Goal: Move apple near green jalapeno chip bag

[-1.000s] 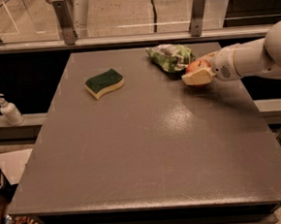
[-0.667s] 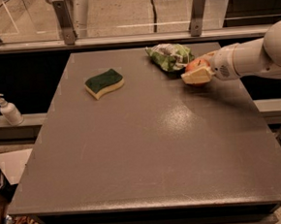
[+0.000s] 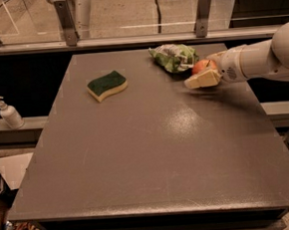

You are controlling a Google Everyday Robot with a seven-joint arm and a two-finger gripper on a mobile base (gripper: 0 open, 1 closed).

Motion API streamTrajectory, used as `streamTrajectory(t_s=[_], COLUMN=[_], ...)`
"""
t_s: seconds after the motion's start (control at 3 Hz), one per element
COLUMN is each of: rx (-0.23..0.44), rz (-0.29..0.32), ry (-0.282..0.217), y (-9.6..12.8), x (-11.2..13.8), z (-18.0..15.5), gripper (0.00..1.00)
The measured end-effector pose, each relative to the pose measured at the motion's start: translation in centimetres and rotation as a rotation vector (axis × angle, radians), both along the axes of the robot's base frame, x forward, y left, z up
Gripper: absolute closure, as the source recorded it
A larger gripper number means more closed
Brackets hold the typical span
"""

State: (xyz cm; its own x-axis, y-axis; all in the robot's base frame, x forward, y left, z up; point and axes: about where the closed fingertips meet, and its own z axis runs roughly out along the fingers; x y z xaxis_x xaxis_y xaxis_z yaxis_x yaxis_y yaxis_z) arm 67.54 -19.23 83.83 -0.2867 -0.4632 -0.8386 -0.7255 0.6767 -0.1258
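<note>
**Placed: apple released beside chip bag at far right of table**

At inspection, the gripper (image 3: pixel 200 74) was at the far right part of the table (image 3: pixel 152 151), reaching in from the right edge. Its fingers (image 3: pixel 204 79) were open around the apple (image 3: pixel 203 65), with one pale finger showing below and in front of the fruit. The apple sat just beside the right end of the green jalapeno chip bag (image 3: pixel 174 57). Whether the two touched could not be determined. Whether the apple rested on the surface or hung slightly above it could not be determined either.

A yellow sponge (image 3: pixel 107 85) with a dark green top lay well apart to the left. A soap bottle (image 3: pixel 8 113) stood on a ledge off the table's left side.

Assessment: the step in hand appeared to be the withdrawal. To do it well, the apple should be left resting on the table as the fingers draw back, since a round fruit if knocked may roll toward the near right edge. The fingers should move slowly and evenly. Withdrawal should go back to the right, away from the bag, so that the crumpled foil is not dragged or pushed off.
</note>
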Motion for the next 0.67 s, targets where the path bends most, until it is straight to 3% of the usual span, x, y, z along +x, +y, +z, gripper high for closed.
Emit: streamTrajectory(t_s=[0.67], rx=[0.017], rz=[0.003], ry=[-0.001], y=[-0.99], x=[-0.22], z=[0.77], gripper=[0.0])
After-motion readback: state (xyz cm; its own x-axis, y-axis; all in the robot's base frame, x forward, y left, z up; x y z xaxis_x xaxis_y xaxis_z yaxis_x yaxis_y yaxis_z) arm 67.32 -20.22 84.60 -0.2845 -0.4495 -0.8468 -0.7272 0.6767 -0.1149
